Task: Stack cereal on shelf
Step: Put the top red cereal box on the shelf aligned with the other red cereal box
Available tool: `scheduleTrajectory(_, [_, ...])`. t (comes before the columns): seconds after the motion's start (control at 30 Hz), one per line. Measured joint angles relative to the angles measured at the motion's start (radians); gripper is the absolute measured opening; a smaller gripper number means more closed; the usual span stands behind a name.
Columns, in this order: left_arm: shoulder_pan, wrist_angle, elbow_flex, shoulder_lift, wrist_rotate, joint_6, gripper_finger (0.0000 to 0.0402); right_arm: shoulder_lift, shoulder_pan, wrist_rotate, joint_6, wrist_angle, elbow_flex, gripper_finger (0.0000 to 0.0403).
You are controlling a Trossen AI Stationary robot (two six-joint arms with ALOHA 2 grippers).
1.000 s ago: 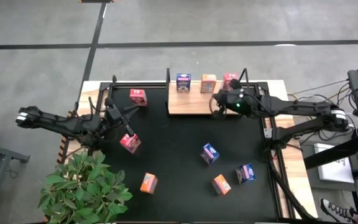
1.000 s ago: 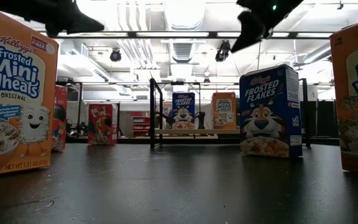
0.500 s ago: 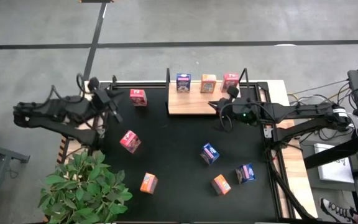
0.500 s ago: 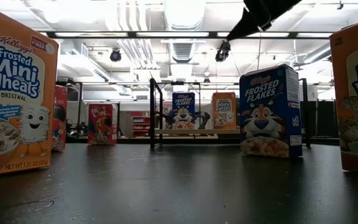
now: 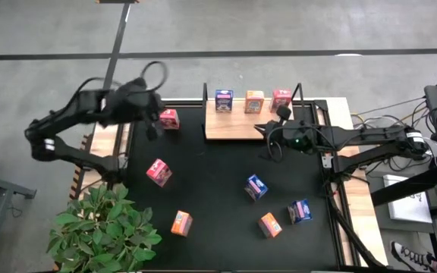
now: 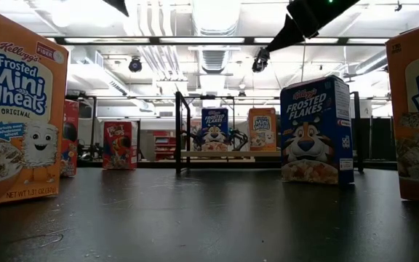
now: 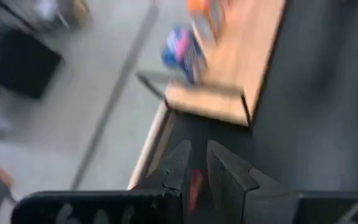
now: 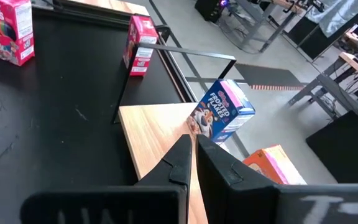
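Black matting covers our table; we hold the left claw (image 5: 152, 130) slightly open above its far-left corner, the right claw (image 5: 270, 149) (closed) beside the shelf (image 5: 234, 125).

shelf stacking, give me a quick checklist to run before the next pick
1. Light wooden shelf board with black posts: front strip bare, room for more boxes. Ok.
2. On the board, in a row: blue cereal box, orange cereal box, red-pink cereal box. Ok.
3. Six boxes off the shelf on the black mat, nearest the left arm a red-pink box. Not ok, task unfinished.
4. Left gripper: slightly open, empty, raised near that box. Not ok, must open wider first.
5. Right gripper: shut, empty, at the board's front edge. Not ok for picking.
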Motion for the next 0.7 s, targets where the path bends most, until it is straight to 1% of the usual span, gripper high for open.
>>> scheduleTrajectory(0.07, [0.061,-0.119,0.063,0.070,0.042,0.024,0.0035,0.000,0.000,0.000,-0.001,0.023,-0.016,0.0013])
scheduleTrajectory(0.13, [0.112,-0.209,0.118,0.134,0.046,0.046,0.0036,0.000,0.000,-0.002,-0.012,0.063,-0.038,0.0013])
scheduleTrajectory(0.27, [0.198,-0.295,0.204,0.240,0.052,0.109,0.0036,0.000,0.000,-0.003,-0.042,0.154,-0.090,0.0013])
scheduleTrajectory(0.33, [0.237,-0.311,0.242,0.278,0.101,0.140,0.0036,0.000,0.000,-0.004,-0.050,0.192,-0.110,0.0013])
scheduleTrajectory(0.4, [0.275,-0.315,0.269,0.308,0.178,0.143,0.0037,0.000,0.000,-0.027,-0.054,0.216,-0.127,0.0013])
scheduleTrajectory(0.5, [0.311,-0.317,0.275,0.342,0.262,0.134,0.0044,0.000,0.000,-0.053,-0.063,0.227,-0.133,0.0013])
scheduleTrajectory(0.6, [0.317,-0.307,0.245,0.362,0.267,0.129,0.0062,0.000,0.000,-0.055,-0.074,0.226,-0.133,0.0013])
scheduleTrajectory(0.7, [0.317,-0.293,0.218,0.380,0.266,0.124,0.0090,0.000,-0.001,-0.060,-0.082,0.226,-0.133,0.0013])
